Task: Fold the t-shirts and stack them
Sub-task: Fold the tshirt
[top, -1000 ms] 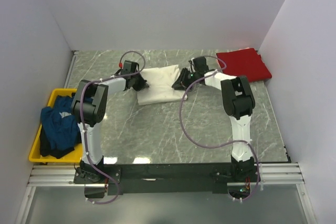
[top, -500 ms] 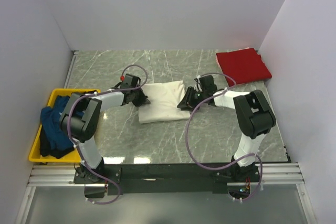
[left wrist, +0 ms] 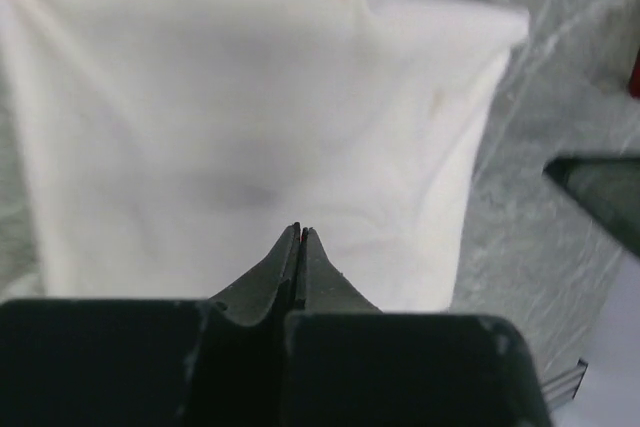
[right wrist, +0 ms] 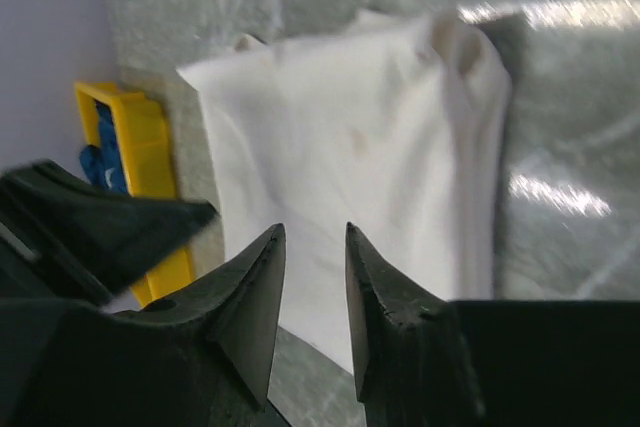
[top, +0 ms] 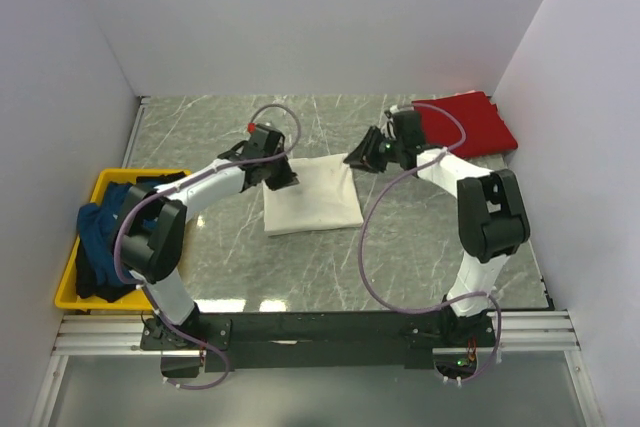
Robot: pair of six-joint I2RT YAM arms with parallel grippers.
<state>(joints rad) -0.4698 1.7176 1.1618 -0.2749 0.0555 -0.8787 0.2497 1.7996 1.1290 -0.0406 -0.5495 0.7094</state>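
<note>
The cream-white t-shirt (top: 311, 199) lies folded in a flat rectangle mid-table, also filling the left wrist view (left wrist: 250, 117) and the right wrist view (right wrist: 370, 157). My left gripper (top: 283, 178) hovers at its far left corner, shut (left wrist: 300, 230) with nothing between its fingers. Above the shirt's far right corner my right gripper (top: 361, 157) stands open (right wrist: 312, 232) and empty. The red t-shirt (top: 465, 124) lies folded at the far right. The dark blue t-shirt (top: 112, 245) is crumpled in the tray.
A yellow plastic tray (top: 104, 183) stands at the left table edge, also in the right wrist view (right wrist: 140, 132). White walls enclose the table on three sides. Purple cables loop from both arms above the marble surface.
The white t-shirt slid toward the near edge with a gripper at each side. Both grippers have since risen above its far corners, and the shirt lies flat.
</note>
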